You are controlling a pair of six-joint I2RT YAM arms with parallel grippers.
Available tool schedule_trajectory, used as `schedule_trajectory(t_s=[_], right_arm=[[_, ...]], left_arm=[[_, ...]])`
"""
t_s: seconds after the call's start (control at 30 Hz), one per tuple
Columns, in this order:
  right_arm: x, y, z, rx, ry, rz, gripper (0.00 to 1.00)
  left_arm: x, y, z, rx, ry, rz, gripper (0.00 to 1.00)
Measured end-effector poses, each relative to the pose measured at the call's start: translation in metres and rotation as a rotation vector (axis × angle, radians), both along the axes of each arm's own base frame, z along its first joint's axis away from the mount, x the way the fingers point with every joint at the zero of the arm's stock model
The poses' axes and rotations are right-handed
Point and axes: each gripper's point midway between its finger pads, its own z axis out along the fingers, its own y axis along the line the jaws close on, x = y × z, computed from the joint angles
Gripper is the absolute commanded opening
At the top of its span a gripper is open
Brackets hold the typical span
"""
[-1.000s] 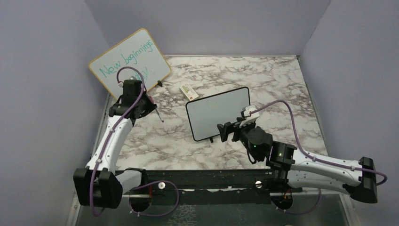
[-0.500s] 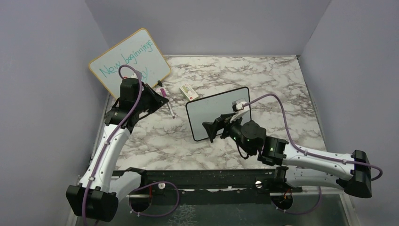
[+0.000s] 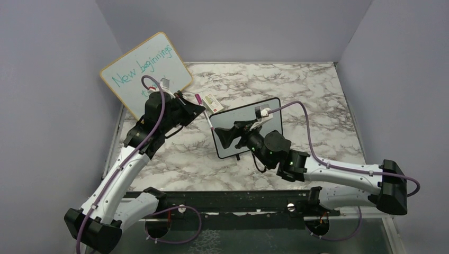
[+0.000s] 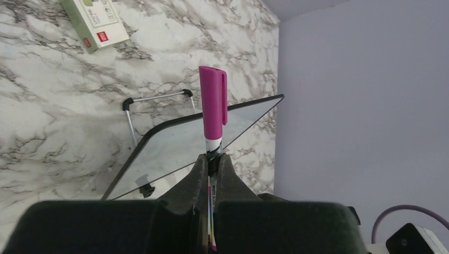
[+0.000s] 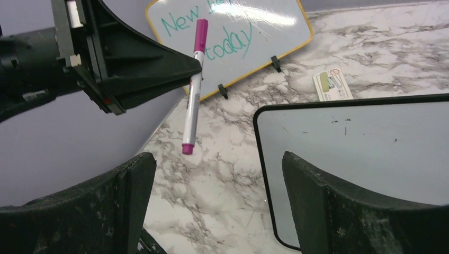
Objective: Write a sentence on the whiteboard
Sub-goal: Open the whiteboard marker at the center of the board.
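The whiteboard (image 3: pixel 249 124) sits on the marble table (image 3: pixel 317 90) at the centre of the top view, with its long side running from lower left to upper right. In the right wrist view its face is plain grey with a few tiny specks, and it fills the right half of the frame.

The left gripper (image 3: pixel 200 109) reaches in from the left of the top view and stops just beside the whiteboard's upper left corner. Its jaws are clenched on a marker (image 4: pixel 213 103). The magenta cap is on and sticks out past the fingertips. In the right wrist view the marker hangs almost upright in the air, cap at the top, to the left of the whiteboard and apart from it.

The right gripper (image 3: pixel 229 135) lies over the whiteboard's lower left part in the top view. Its jaws are spread wide and hold nothing. Its fingers (image 5: pixel 132 196) frame the whiteboard's near left corner.

A larger board (image 3: pixel 143 69) with teal writing leans in the upper left. A small box (image 3: pixel 212 101) lies flat between the two boards.
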Motion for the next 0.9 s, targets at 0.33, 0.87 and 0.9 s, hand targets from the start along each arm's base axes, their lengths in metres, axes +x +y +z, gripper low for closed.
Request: schedule_trajectory(t_s=[0.33, 0.87, 0.9], right_arm=[[0.013, 0.014, 0.008, 0.082, 0.005, -0.051, 0.75], [0.025, 0.019, -0.001, 0.076, 0.013, -0.113, 0.41], [0.026, 0.019, -0.002, 0.075, 0.014, -0.116, 0.39]], left_arm=[[-0.01, -0.028, 0.005, -0.093, -0.011, 0.009, 0.0], [-0.014, -0.057, 0.007, -0.175, -0.001, 0.004, 0.0], [-0.015, -0.058, 0.008, -0.181, -0.001, 0.003, 0.0]])
